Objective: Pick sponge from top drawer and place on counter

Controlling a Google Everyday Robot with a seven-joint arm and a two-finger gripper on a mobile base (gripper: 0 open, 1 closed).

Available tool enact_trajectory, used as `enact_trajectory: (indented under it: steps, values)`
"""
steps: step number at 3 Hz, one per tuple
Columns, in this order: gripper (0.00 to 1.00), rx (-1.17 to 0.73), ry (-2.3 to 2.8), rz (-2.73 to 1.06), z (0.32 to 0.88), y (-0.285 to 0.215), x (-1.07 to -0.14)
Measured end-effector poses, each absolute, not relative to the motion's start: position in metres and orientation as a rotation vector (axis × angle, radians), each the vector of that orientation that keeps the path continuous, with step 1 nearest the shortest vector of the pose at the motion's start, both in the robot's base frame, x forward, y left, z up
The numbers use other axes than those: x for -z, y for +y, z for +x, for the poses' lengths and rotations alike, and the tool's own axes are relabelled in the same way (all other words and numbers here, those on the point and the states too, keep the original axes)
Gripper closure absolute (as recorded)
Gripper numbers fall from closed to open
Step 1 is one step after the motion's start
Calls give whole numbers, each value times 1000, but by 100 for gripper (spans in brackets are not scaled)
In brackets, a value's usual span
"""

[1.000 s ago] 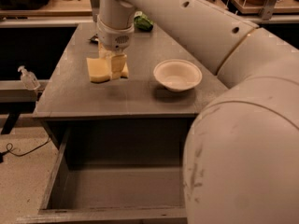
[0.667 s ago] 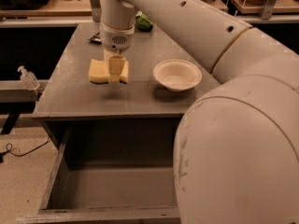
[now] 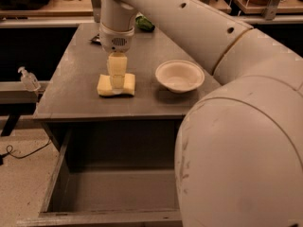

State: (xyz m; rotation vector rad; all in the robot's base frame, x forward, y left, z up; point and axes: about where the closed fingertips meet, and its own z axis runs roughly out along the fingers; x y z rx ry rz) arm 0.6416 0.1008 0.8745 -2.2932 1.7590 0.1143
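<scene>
Starting at the left edge, a small clear pump bottle [image 3: 28, 78] stands on a pale ledge beside the cabinet, and a dark cable [image 3: 23, 151] trails across the speckled floor below it. Next comes the counter [image 3: 71, 91], a flat dark grey top with scuffed pale edges. The sponge [image 3: 105, 85], pale yellow, lies flat on the counter near its front edge, left of centre. The gripper [image 3: 117, 81] points almost straight down towards the sponge. I cannot tell whether it grips the sponge or has let go.

Below the counter's front edge the top drawer [image 3: 56, 174] stands pulled out, its dark floor and plain left side in view. The sponge is not in it.

Behind the gripper, near the far edge of the counter, sits a small green object [image 3: 144, 22]. To the right of the sponge, well apart from it, a cream round bowl [image 3: 180, 77] rests upright on the counter with its pale inside showing. The white arm [image 3: 189, 18] runs from the gripper up and to the right, where its bulky body fills the lower right corner.
</scene>
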Motion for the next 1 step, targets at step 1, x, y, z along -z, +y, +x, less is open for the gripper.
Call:
enact_trajectory:
  steps: [1]
  values:
    - [0, -114, 1759, -2293, 642, 101, -875]
